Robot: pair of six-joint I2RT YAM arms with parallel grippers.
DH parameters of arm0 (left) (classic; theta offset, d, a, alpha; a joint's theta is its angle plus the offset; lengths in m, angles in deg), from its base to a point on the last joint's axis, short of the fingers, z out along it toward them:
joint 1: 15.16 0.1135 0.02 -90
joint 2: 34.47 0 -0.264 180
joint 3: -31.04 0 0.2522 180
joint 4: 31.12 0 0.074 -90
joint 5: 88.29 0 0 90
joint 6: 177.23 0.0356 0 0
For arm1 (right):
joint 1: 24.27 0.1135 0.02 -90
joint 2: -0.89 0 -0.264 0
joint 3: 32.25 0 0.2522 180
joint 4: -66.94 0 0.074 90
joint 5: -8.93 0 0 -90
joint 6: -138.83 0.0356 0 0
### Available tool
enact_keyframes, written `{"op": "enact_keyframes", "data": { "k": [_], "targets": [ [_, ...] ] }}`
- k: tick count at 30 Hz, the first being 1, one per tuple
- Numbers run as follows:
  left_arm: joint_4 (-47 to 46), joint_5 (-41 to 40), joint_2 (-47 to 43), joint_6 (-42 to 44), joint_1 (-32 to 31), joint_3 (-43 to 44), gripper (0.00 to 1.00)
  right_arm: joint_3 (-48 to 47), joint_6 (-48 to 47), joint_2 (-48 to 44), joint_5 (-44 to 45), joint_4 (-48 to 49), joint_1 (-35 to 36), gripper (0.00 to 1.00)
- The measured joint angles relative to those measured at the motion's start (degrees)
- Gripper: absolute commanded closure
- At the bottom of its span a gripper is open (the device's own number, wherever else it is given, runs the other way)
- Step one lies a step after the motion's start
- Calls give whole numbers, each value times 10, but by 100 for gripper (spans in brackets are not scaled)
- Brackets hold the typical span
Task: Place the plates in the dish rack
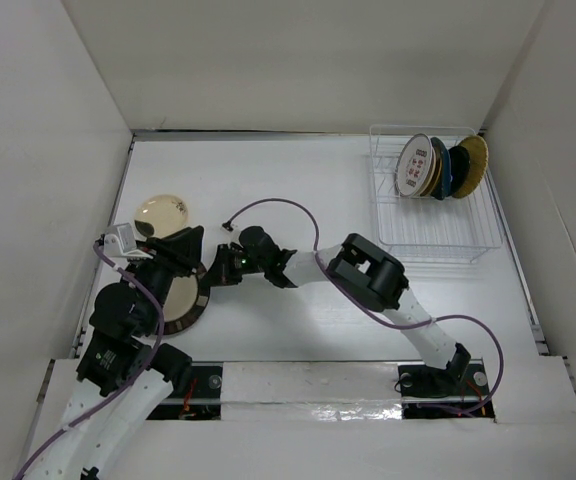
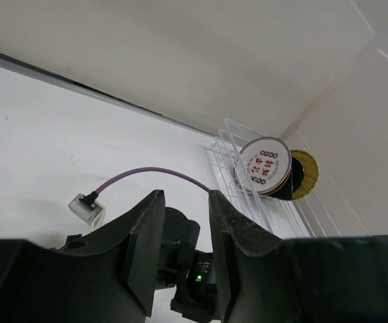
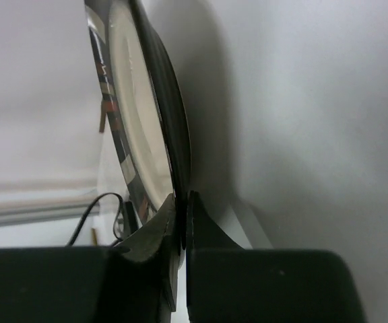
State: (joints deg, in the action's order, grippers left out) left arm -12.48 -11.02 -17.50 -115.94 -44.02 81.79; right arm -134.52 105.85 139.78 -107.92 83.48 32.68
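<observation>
Right gripper [image 3: 182, 222] is closed tight on the rim of the dark-rimmed plate [image 3: 140, 134], one finger on each face. The wrist view shows the plate edge-on. Judgement: a rim pinch is chosen so the plate can be carried on edge and dropped between tines. From above, this plate sits at about 8 o'clock on the table [image 1: 298, 180], and the right arm is stretched across to reach it. Left gripper [image 2: 184, 202] is narrowly parted and holds nothing. It hangs high above the plate's far rim, too high to act as a steadying stop. The dish rack [image 1: 438, 235] stands at 2 o'clock, well apart from the plate. Several plates already stand at its far end, with the white plate with red-green marks [image 1: 413, 165] in front and the woven yellow plate [image 1: 475, 158] at the back. The near rows look free. The cream plate [image 1: 161, 213] lies flat at 10 o'clock, not yet loaded. Obstructions: the left arm overhangs the held plate, and the purple cable [image 1: 278, 203] loops near the lift path toward the rack.
</observation>
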Motion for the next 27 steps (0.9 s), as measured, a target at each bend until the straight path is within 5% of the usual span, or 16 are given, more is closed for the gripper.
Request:
{"op": "enact_keyframes", "data": {
  "k": [6, 15, 22, 27],
  "targets": [
    [2, 0, -11, 3, 0, 0, 70, 79, 14, -47, 16, 31, 2, 100],
    [10, -5, -32, 12, 0, 0, 70, 268, -52, -273, 46, -34, -50, 100],
    [11, -19, -54, 18, 0, 0, 69, 287, -125, -489, 107, -101, -229, 100],
    [13, -19, -54, 19, 0, 0, 69, 262, -225, -610, 254, -176, -359, 100]
  ]
}}
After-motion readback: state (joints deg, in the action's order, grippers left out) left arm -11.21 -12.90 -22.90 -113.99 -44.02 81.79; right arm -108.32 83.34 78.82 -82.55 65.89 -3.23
